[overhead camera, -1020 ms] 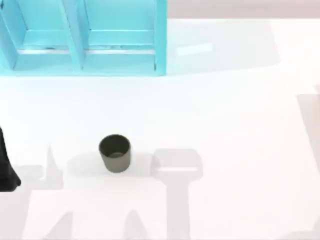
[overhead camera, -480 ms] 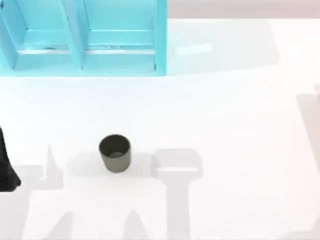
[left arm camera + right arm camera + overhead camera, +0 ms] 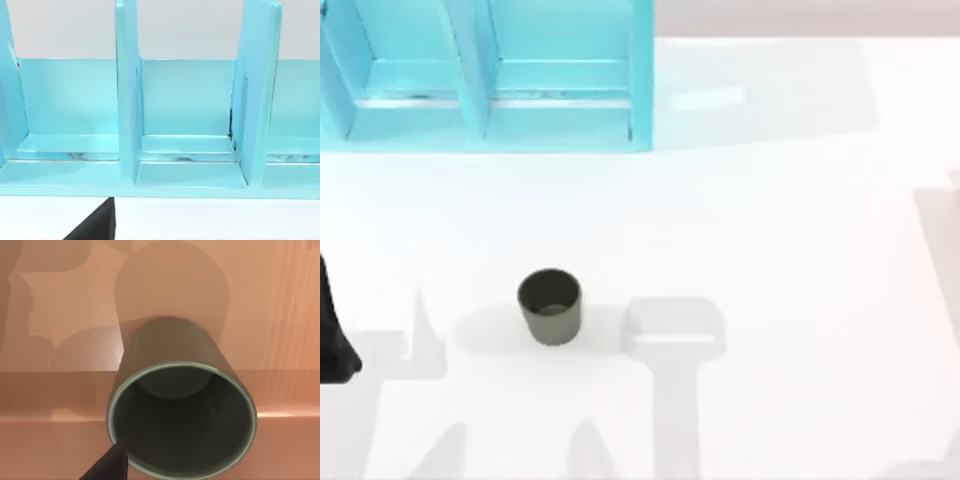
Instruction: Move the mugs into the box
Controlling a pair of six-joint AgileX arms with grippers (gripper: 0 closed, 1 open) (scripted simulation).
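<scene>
One dark olive-grey mug (image 3: 550, 306) stands upright on the white table, left of centre. A second mug (image 3: 180, 410) shows close up in the right wrist view, its mouth facing the camera. A dark tip of my right gripper (image 3: 107, 465) sits at its rim. Behind that mug is a light brown wooden surface (image 3: 280, 315) with a ledge; I cannot tell whether this is the box. My left arm (image 3: 332, 340) rests at the table's left edge, well left of the first mug. A dark tip of my left gripper (image 3: 95, 227) faces a cyan unit.
A cyan unit (image 3: 480, 75) with upright dividers and open compartments stands at the table's back left, seen also in the left wrist view as cyan unit (image 3: 185, 125). White table (image 3: 790, 250) stretches to the right of the mug.
</scene>
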